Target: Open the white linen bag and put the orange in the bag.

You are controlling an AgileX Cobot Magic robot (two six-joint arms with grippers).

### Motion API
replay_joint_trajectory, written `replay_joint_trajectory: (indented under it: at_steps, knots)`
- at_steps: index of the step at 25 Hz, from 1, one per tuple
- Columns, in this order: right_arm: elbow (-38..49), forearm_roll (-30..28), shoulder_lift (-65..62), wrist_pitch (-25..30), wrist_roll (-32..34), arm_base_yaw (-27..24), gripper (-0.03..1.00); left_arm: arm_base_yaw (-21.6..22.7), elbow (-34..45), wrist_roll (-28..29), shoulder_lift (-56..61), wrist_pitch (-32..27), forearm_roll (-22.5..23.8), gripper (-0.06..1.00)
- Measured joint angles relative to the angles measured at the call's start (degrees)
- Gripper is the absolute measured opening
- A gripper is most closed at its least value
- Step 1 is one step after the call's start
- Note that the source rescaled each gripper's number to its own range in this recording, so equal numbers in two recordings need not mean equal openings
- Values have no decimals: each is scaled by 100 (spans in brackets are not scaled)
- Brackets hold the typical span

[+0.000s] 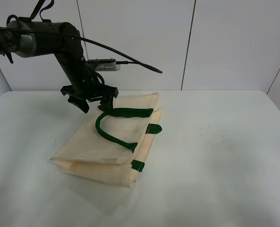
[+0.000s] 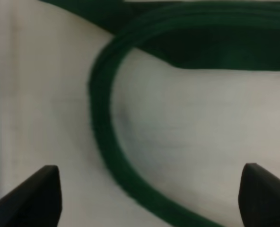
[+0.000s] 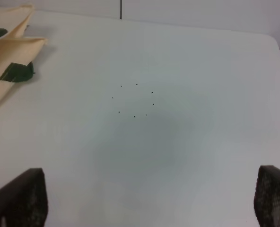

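Observation:
The white linen bag lies flat on the table, left of centre, with one dark green strap handle looped on top. My left gripper is open and hovers just over the bag's far end, close to the handle's upper bend. In the left wrist view the cream cloth and the green strap fill the picture between the spread fingertips of the left gripper. My right gripper is open and empty over bare table; it is out of the exterior view. The orange is out of view.
The white table reaches to the right of the bag, with small dark specks on it. A green tab and a corner of the bag show in the right wrist view. White wall panels stand behind.

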State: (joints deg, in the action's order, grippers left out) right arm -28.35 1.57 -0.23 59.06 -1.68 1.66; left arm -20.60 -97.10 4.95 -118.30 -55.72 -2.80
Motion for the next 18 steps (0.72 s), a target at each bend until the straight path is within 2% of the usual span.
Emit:
replay_joint_trajectory:
  at_steps: [4,8,10,13,16,18]
  knots:
    - [0,0,0,0,4,0,100,118,0,291,-2,-80,722,100]
    - [0,0,0,0,4,0,100,678,0,299,-2,-245,886,100]
    - [0,0,0,0,4,0,100,1053,0,294,-2,-331,825,100]
    - [0,0,0,0,4,0,100,1704,0,131,-2,-355,475,100]
    - [0,0,0,0,4,0,100,2160,0,18,-2,-428,280,99]
    - [0,0,0,0,4,0,100,2302,0,-2,-2,-535,156,98]
